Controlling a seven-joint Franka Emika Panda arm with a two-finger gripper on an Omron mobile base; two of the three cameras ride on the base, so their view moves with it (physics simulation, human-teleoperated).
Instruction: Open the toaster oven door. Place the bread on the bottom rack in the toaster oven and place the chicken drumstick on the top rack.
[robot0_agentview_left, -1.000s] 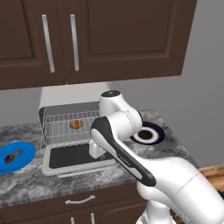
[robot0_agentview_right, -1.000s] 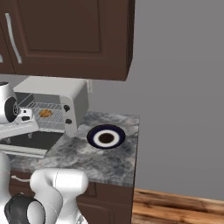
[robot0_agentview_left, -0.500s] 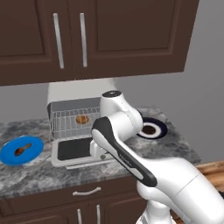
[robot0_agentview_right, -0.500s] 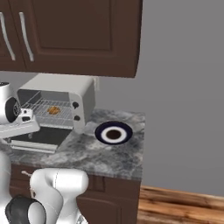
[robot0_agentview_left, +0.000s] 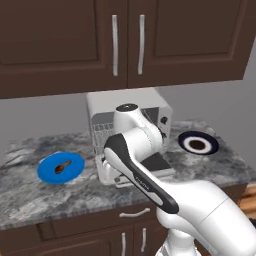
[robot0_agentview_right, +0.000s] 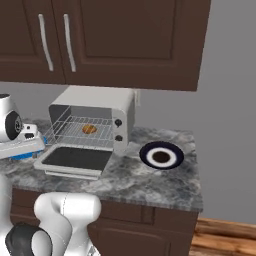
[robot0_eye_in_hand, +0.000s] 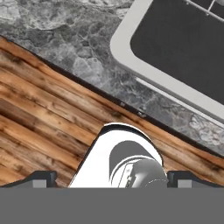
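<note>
Now base shifted left; blue plate (robot0_agentview_left: 61, 168) with chicken drumstick (robot0_agentview_left: 62, 167) nearer centre; jaws wide, empty.

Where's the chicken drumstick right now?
The chicken drumstick lies on a blue plate on the counter, at the left of the left base view, left of the toaster oven.

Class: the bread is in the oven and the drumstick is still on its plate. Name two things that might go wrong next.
1. The lowered toaster oven door juts toward the counter edge; the arm may knock it.
2. The chicken drumstick is small on the blue plate; the open pincer might pinch it poorly or push it away.
</note>
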